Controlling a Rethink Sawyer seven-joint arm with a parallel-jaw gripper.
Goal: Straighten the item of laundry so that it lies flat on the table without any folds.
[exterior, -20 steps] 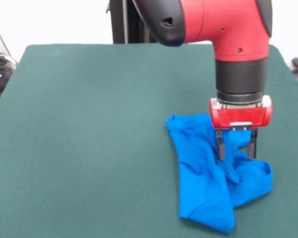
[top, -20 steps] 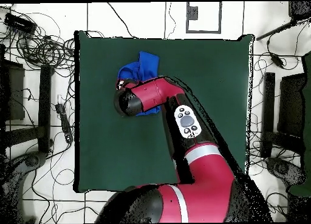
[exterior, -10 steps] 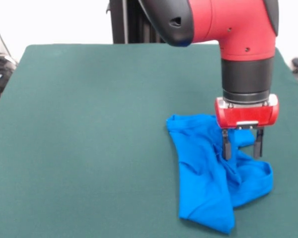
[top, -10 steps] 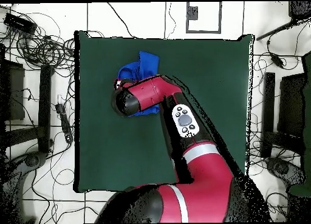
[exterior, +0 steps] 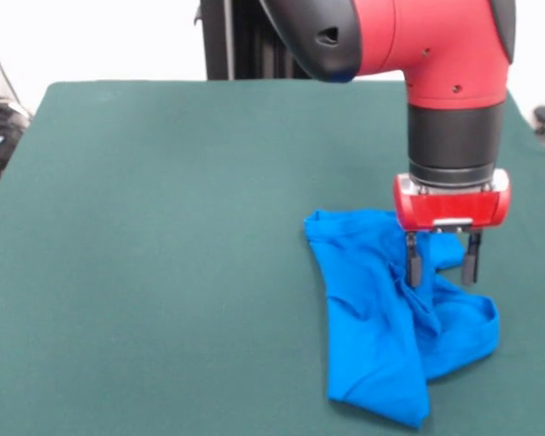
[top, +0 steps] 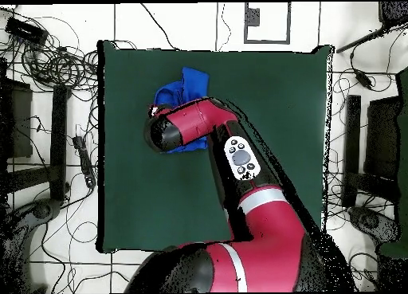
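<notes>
While the blue T-shirt lies crumpled and folded over itself on the green felt table, toward the front view's lower right, the gripper hangs just over its upper folds. Its two dark fingers stand moderately apart, gripping nothing; whether the tips touch the cloth is unclear.

From overhead I see a white tiled floor around the counter, strewn with tangled black cables. Dark stands flank both long sides. In the front view, a plain white wall sits behind.
</notes>
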